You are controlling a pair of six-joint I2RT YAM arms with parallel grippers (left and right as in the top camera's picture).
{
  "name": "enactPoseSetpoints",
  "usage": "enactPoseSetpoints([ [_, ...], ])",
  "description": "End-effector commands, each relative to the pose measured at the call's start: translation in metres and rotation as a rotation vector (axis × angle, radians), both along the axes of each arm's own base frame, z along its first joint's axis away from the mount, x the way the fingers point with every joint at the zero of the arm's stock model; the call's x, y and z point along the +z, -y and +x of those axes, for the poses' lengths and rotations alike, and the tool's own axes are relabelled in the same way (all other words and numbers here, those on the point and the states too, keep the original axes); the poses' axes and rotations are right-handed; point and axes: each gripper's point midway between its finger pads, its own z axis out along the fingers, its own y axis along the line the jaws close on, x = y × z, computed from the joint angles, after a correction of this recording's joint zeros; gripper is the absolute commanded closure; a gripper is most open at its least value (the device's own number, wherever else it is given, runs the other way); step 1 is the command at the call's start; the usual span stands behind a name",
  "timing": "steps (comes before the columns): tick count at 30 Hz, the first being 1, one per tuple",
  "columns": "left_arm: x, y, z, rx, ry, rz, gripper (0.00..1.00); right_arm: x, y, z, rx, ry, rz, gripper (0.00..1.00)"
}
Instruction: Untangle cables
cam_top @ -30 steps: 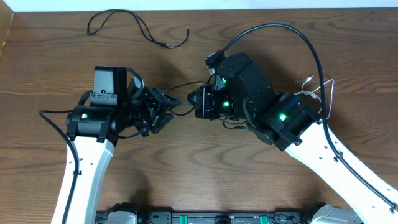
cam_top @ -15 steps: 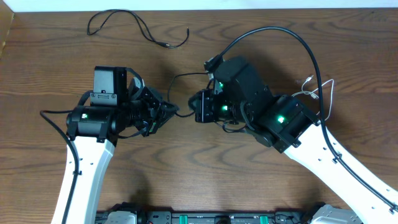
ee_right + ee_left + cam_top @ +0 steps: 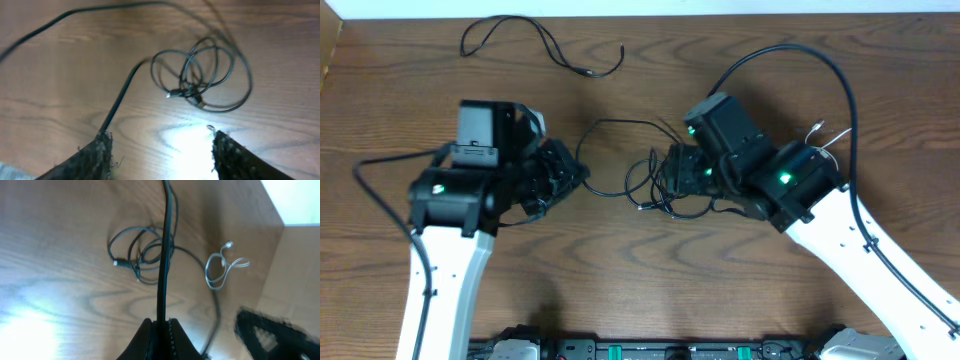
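Note:
My left gripper (image 3: 578, 178) is shut on a thin black cable (image 3: 610, 122), which arcs across the wood to a loose black coil (image 3: 648, 190). In the left wrist view that cable (image 3: 164, 255) runs straight up from the closed gripper (image 3: 161, 326), past the coil (image 3: 140, 255). My right gripper (image 3: 665, 182) stands open just right of the coil. In its wrist view the gripper (image 3: 160, 147) holds nothing and the coil (image 3: 205, 75) lies ahead on the table. A white cable (image 3: 832, 140) lies at the right, and a second black cable (image 3: 540, 45) at the back.
The right arm's own thick black cable (image 3: 790, 55) loops high over the table at the right. The table's back edge (image 3: 640, 14) runs close behind the second black cable. The white cable (image 3: 222, 270) lies near the table's corner in the left wrist view.
My right gripper opened, let go of the black cable and drew back to the right. The left gripper closed on the cable and pulled left, and the coil now lies loose on the wood.

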Motion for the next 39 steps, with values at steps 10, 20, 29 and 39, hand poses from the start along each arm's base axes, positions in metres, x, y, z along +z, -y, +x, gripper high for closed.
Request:
enactPoseSetpoints([
  [10,0.192,0.063,-0.054,-0.374,0.581,-0.046,0.93,0.008,0.001,0.013,-0.029,0.053,0.001,0.28],
  [20,0.264,0.067,-0.063,-0.334,0.79,-0.151,0.92,-0.015,-0.076,0.01,0.208,0.028,0.121,0.23],
  [29,0.281,0.067,-0.062,-0.32,0.849,-0.178,0.93,-0.115,-0.059,0.006,0.144,-0.169,-0.162,0.32],
  [39,0.277,0.029,-0.067,-0.145,0.865,-0.052,0.93,-0.113,-0.007,0.02,0.028,-0.25,-0.198,0.32],
])
